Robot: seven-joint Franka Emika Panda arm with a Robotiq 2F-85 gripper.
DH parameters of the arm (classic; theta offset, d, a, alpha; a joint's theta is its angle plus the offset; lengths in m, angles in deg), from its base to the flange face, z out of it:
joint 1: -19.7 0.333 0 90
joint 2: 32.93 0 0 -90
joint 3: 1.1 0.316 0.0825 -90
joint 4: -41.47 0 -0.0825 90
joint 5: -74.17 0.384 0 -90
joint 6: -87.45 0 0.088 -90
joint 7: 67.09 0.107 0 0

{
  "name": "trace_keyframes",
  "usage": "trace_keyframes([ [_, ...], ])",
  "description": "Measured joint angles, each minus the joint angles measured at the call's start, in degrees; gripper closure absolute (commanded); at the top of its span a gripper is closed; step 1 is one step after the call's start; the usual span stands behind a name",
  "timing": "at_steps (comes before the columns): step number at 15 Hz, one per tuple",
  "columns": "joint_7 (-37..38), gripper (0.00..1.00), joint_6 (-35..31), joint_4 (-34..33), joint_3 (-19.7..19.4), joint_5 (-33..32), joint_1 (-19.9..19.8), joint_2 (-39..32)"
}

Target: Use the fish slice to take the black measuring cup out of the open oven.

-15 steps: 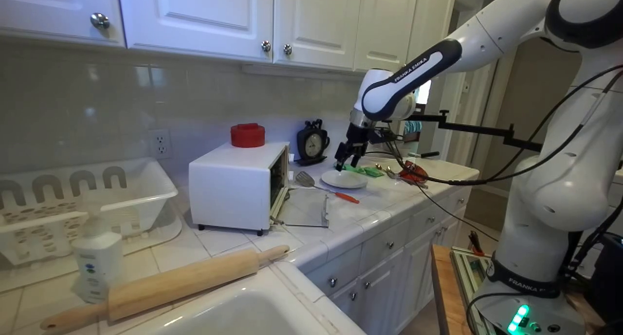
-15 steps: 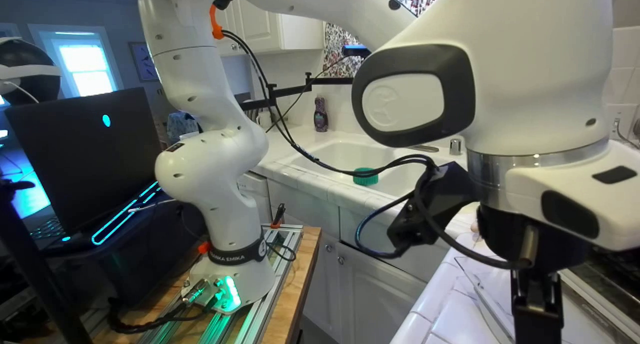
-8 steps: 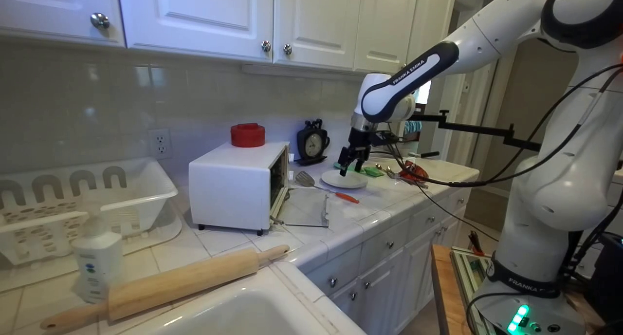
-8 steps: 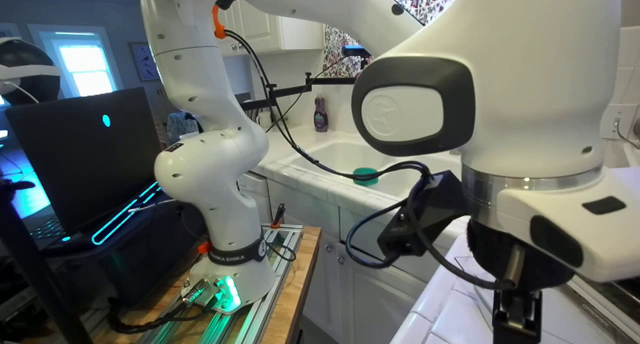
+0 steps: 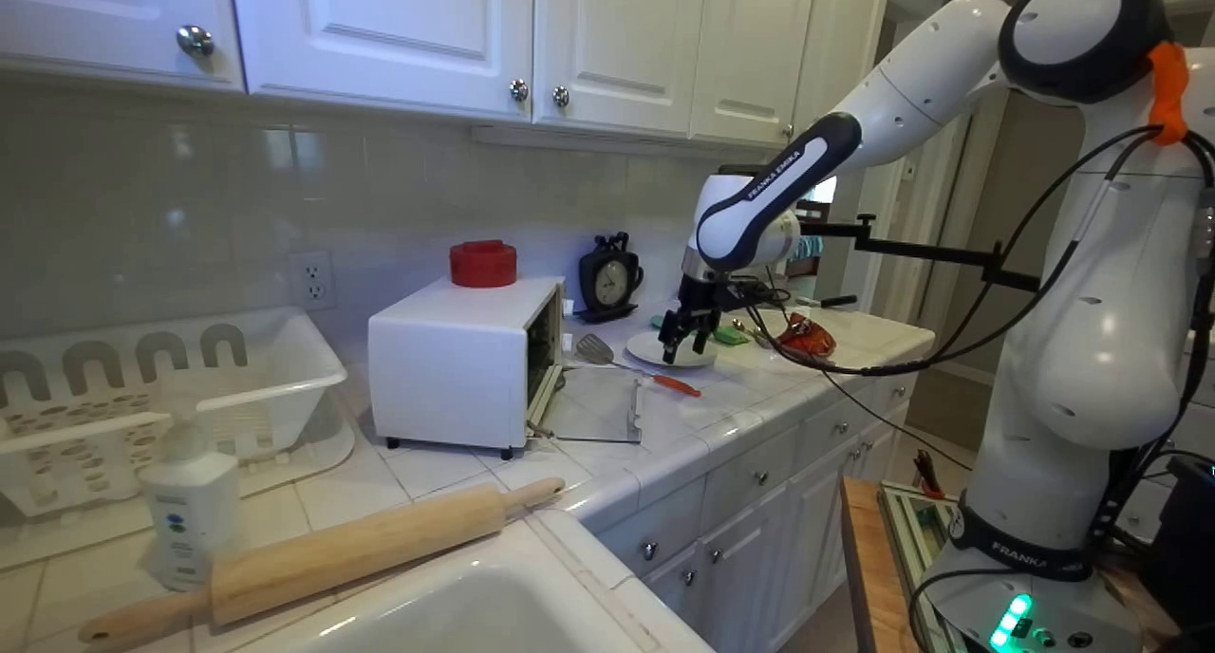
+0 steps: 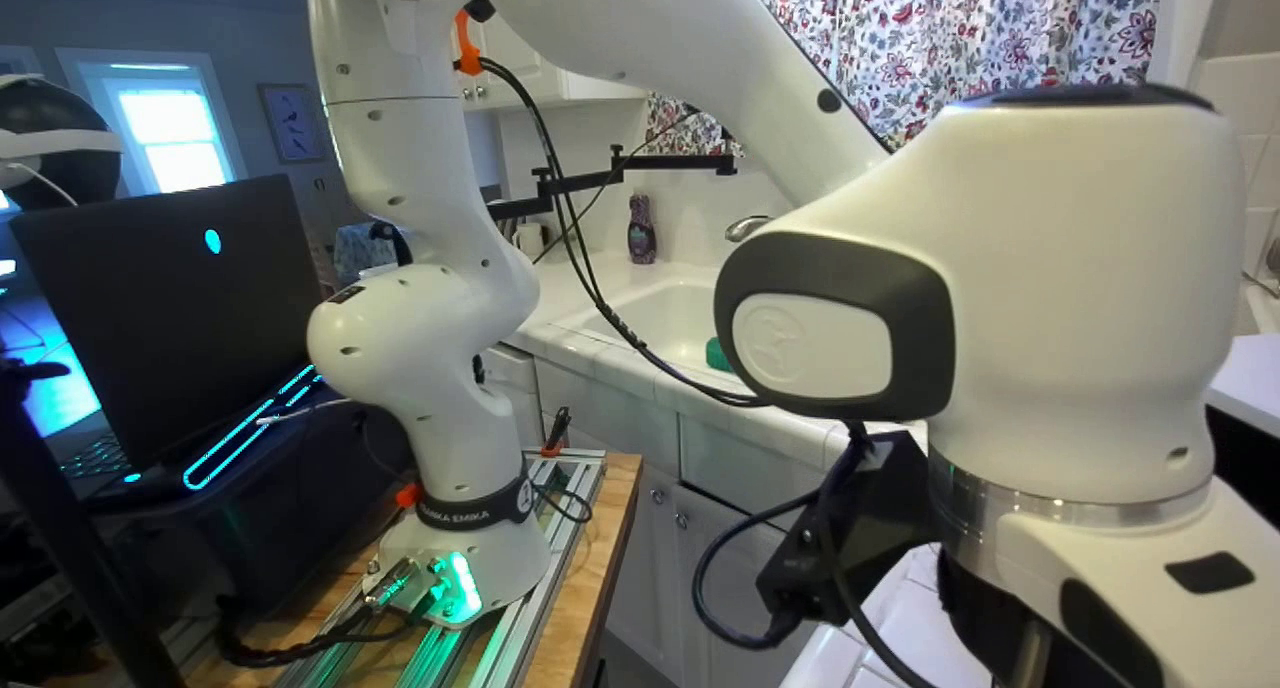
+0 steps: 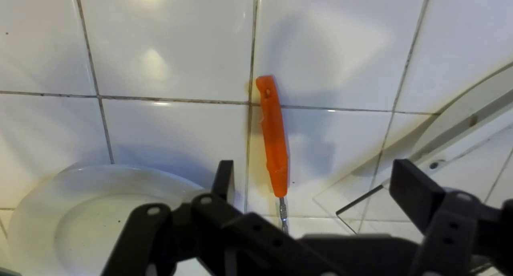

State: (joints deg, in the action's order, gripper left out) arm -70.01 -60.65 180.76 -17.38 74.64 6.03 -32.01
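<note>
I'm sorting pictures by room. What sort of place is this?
This looks like a kitchen, probably in a home. The sink, the small white oven and the dish rack beside it point that way.

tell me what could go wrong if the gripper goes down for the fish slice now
In the wrist view, one finger of the open gripper overlaps the plate and might catch it. The other looks near the oven door and could knock it. The fish slice looks off-centre between them, so closing may push it sideways.
</note>
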Motion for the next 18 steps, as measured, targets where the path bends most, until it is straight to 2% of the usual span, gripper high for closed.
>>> trace_keyframes([
  [2,0.0,0.0,-1.5,0.04,0.0,-0.87,-0.06,-1.98],
  [3,0.0,0.06,-2.24,0.04,0.0,-1.58,-0.16,-2.96],
  [4,0.0,0.26,-3.05,0.05,-0.02,-2.13,-0.29,-3.86],
  [6,0.0,0.32,-4.88,0.03,-0.15,-3.03,-0.45,-5.52],
  [9,-0.03,0.56,-7.11,0.02,-0.22,-3.7,-0.45,-7.34],
  [10,-0.04,0.55,-7.68,0.02,-0.21,-3.74,-0.45,-7.8],
  [12,-0.12,0.6,-8.67,0.01,-0.19,-3.76,-0.44,-8.58],
  [16,-0.59,0.95,-10.4,-0.01,-0.05,-3.78,-0.37,-9.53],
  [17,-0.81,0.99,-10.47,-0.02,0.14,-3.78,-0.34,-9.53],
  [18,-1.0,0.98,-10.47,-0.02,0.41,-3.78,-0.28,-9.52],
])
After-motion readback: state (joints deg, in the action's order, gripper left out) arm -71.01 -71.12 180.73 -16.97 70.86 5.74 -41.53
